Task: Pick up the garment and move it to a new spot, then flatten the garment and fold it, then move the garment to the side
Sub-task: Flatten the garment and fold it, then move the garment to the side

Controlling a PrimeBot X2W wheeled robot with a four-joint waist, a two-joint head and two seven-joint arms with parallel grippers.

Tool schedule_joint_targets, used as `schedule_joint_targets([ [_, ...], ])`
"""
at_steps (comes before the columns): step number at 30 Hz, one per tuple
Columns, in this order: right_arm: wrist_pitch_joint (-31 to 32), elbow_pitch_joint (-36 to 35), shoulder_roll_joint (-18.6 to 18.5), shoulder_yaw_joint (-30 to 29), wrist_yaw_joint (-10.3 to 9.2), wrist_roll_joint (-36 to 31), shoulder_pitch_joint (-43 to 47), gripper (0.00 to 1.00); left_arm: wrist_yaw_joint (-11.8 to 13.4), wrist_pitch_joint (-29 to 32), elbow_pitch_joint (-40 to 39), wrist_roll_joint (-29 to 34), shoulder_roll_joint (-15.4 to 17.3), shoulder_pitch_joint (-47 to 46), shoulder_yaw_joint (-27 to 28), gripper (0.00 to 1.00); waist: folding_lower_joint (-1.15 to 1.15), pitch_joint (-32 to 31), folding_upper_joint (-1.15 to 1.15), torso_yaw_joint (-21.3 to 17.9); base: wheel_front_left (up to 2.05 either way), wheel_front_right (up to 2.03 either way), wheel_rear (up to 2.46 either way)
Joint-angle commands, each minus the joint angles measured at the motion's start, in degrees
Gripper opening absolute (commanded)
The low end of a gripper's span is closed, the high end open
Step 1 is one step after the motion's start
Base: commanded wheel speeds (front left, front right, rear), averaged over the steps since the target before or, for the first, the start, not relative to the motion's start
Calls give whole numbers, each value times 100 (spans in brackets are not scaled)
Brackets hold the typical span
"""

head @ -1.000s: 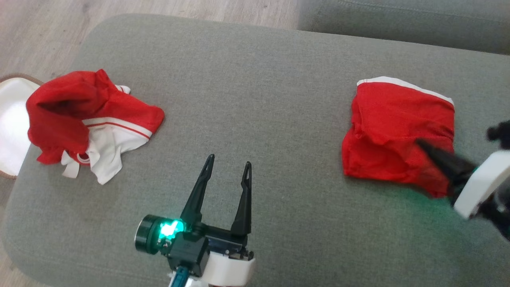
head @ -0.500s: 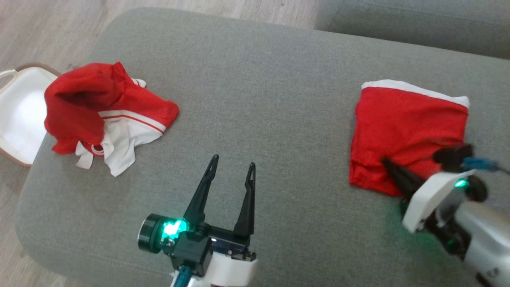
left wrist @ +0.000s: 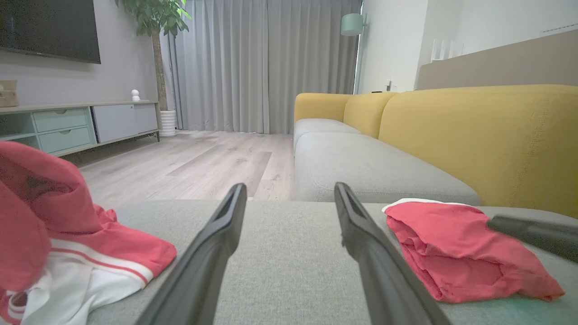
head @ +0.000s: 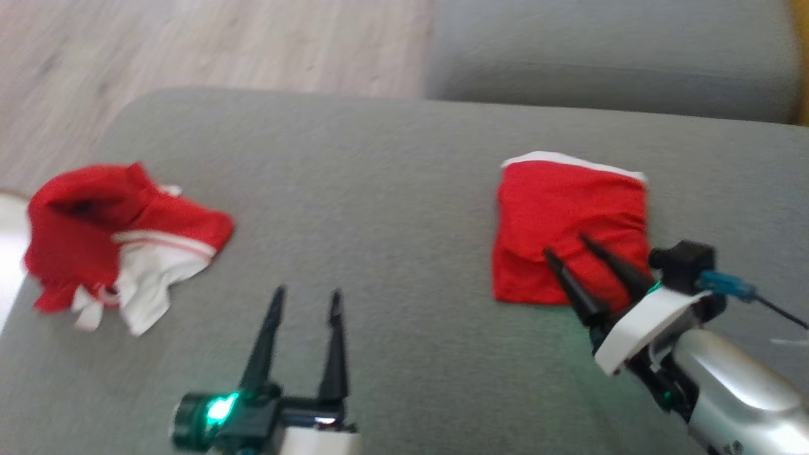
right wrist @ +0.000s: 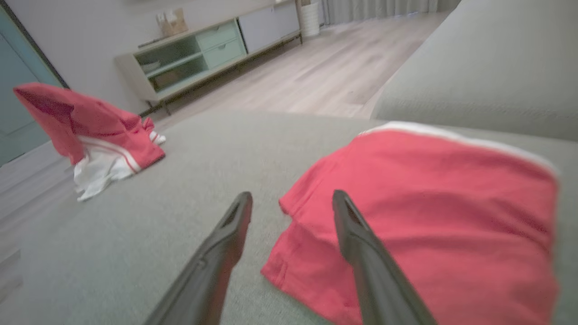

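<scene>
The garment (head: 569,208) is red with a white band on its far edge and lies folded in a flat square on the right of the grey cushion (head: 379,189). It also appears in the left wrist view (left wrist: 456,243) and the right wrist view (right wrist: 433,203). My right gripper (head: 564,245) is open, its fingers spread over the garment's near side with nothing between them (right wrist: 291,197). Near the cushion's front, my left gripper (head: 306,292) stands open and empty (left wrist: 290,187), well clear of the cloth.
A crumpled red and white garment (head: 120,240) is heaped at the cushion's left end. A white basket (head: 6,240) sits on the wooden floor beyond it. Another grey sofa seat (head: 600,57) lies behind, with a yellow backrest (left wrist: 474,131).
My right gripper has opened and let go of the folded garment, which now lies flat. The head camera has shifted, so the whole picture has moved. The left gripper has stayed open.
</scene>
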Motion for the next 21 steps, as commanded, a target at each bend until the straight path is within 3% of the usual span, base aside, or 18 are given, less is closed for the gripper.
schedule_joint_targets([
  [1, -80, -259, 10, -426, 21, -338, 193, 100, 33, -24, -196, 1, 6, -55, 299, 100, 1, -319, 0, -435, 0, 0, 0],
  [6, -83, -1122, 412, -2293, 21, -1904, 1360, 100, 23, -24, -275, 59, 37, 351, 722, 100, 1, -562, 0, -855, 0, 0, 0],
  [7, -83, -1448, 641, -2927, 21, -2362, 1892, 100, -25, -24, -266, 93, 35, 490, 830, 100, 1, -654, 0, -956, 0, 0, 0],
  [10, -83, -1919, 1016, -3654, 21, -2905, 2553, 100, -62, -24, -239, 174, 27, 674, 947, 100, 1, -779, 0, -1067, 0, 0, 0],
  [15, -83, -2377, 1454, -4185, 21, -3611, 3284, 100, -77, -24, -149, 185, -5, 925, 1106, 100, 1, -904, 0, -1162, 0, 0, 0],
  [21, -84, -2441, 1606, -4251, 21, -3721, 3536, 100, -94, -24, -145, 227, -25, 1075, 1226, 100, 1, -945, 0, -1214, 0, 0, 0],
])
